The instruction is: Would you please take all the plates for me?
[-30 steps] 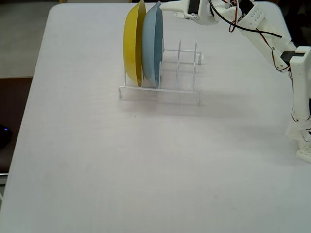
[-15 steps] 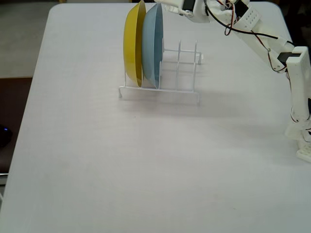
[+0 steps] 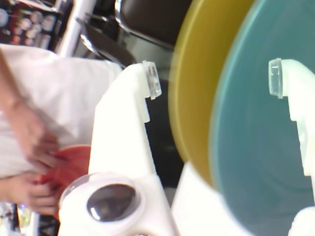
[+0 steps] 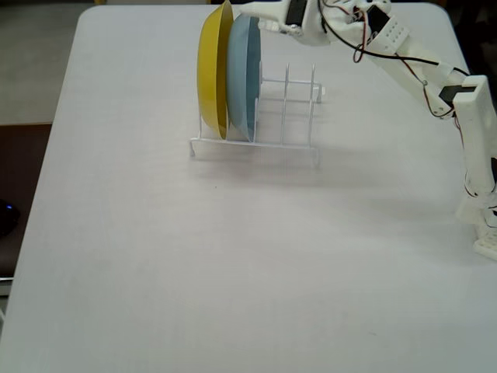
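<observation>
Jaws [image 3: 214, 86] wide open, holding nothing, straddling the top rims of the yellow plate [image 4: 211, 74] and blue plate [image 4: 244, 74], which stand on edge in the rack [image 4: 287, 116].

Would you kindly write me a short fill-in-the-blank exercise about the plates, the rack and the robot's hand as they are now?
1. The white wire rack holds ____ plates standing on edge.
2. In the fixed view, the plate at the rack's left end is ____.
3. The hand is open around the top rim of the ____ plate.
4. In the wrist view, a person's hands hold an ____ plate.

Missing words: two; yellow; light blue; orange.
</observation>
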You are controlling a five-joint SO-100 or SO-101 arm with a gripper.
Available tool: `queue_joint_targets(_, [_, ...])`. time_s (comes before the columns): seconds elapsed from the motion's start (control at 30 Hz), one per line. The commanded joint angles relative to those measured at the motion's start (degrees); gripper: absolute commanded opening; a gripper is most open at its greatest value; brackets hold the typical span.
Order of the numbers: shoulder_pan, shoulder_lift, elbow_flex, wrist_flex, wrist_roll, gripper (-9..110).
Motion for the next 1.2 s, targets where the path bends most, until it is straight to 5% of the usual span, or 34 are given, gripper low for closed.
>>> queue_joint_targets(0.0, [-1.1,0.0,-3.4,-2.8,1.4,29])
queue_joint_targets(0.23, [-2.2,-2.5,-3.6,-5.4,4.0,23])
queue_joint_targets(0.47, [-2.9,-2.5,-4.8,-5.4,3.5,0])
queue_joint_targets(0.8, [-2.9,-1.1,-23.9,8.9,-2.4,-1])
queue_joint_targets(1.17, [-7.4,20.7,-19.6,15.4,-0.6,-1])
